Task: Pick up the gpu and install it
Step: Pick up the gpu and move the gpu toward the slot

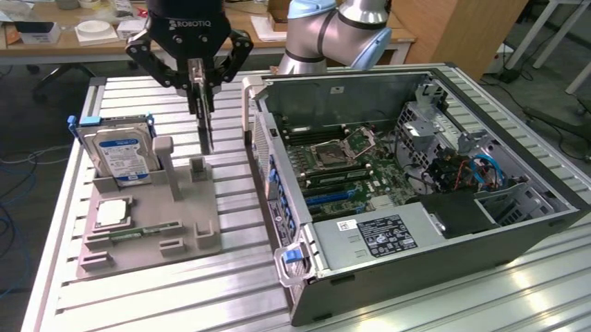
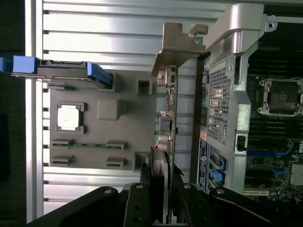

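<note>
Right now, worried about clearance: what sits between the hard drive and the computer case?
In the exterior view: the gpu, hanging edge-down in the gripper, above the gray holder tray.

Graphics card (image 1: 205, 124) hangs clamped in the gripper (image 1: 196, 77) above a grey tray (image 1: 138, 247). An upright hard drive (image 1: 120, 155) stands near one side, the computer case (image 1: 263, 142) wall just beside the other; its upper face lies open.

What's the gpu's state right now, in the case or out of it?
Out. The gpu hangs upright, clamped in the end effector, over the tray and beside the open case.
</note>
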{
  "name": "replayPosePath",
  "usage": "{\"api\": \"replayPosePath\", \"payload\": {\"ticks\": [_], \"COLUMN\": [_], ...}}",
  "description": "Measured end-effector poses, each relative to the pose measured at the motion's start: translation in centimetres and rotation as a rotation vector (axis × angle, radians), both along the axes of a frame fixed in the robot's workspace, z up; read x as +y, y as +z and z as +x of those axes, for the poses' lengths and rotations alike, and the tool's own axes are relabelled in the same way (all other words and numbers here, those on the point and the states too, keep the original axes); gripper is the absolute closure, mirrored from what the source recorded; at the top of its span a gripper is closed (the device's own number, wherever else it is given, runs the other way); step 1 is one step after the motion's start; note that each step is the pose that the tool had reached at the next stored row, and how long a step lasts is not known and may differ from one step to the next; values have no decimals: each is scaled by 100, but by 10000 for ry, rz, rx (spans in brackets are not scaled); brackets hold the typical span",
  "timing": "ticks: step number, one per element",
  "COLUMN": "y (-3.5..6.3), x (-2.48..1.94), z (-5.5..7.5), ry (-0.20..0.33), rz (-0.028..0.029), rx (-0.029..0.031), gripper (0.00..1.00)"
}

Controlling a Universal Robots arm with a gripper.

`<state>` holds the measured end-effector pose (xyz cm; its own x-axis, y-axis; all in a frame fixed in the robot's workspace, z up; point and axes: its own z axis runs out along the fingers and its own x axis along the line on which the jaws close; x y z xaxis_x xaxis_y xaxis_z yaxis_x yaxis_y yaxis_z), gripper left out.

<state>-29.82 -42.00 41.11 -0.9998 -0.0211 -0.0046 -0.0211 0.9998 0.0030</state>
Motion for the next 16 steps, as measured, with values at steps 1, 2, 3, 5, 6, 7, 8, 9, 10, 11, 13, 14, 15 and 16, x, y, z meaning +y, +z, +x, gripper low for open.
{"api": "replayPosePath", "payload": {"ticks": [1, 2, 3, 5, 6, 7, 8, 9, 10, 11, 13, 14, 15, 16], "y": [0, -1, -1, -1, -1, -2, -1, -1, -1, -1, -2, -2, -2, -2], "x": [0, 0, 0, 0, 0, 0, 0, 0, 1, 1, 1, 1, 1, 1], "z": [20, 39, 58, 92, 107, 122, 136, 147, 158, 167, 186, 195, 206, 215], "ry": [-1, 0, -1, 1, 1, 0, 1, 0, 0, -1, 0, 0, 0, 0], "rz": [0, 1, 0, 0, 0, 0, -10, -36, -103, -168, -191, -192, -192, -192], "rx": [0, -2, -1, -1, -1, -2, -1, 0, -1, -1, -1, 0, -1, -1], "gripper": [73, 73, 73, 73, 73, 73, 73, 73, 73, 73, 73, 73, 73, 73]}}
